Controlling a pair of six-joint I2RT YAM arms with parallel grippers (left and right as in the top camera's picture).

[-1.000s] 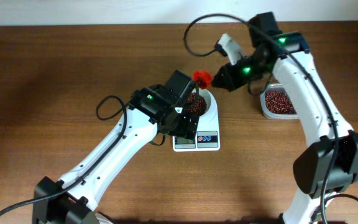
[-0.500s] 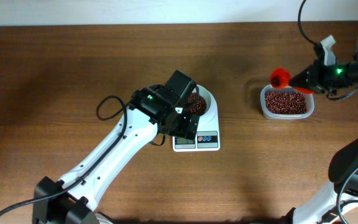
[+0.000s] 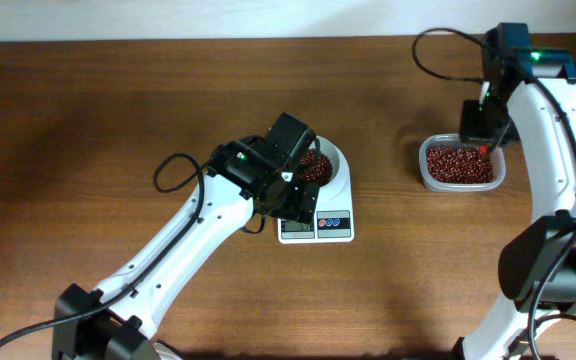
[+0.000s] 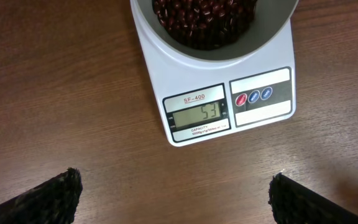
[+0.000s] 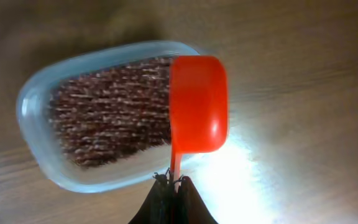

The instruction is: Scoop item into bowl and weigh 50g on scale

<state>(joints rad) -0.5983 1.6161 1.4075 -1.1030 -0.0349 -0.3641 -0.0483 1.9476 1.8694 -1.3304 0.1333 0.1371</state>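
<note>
Swung from bowl point(image 4: 272, 31) back over tub point(image 5: 33, 102) with right gripper point(image 5: 171, 182) clamped on red scoop point(image 5: 197, 102); hovering with left gripper point(image 4: 176, 194) wide open, empty; reads 53 on scale point(image 4: 154, 68), slightly over, trimming likely left

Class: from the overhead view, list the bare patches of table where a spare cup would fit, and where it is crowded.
Free: the table stretch left of the left arm; the strip between scale and tub; the front between the two arms. Crowded: the left gripper hangs over scale and bowl; the right gripper holds a scoop over the tub.
</note>
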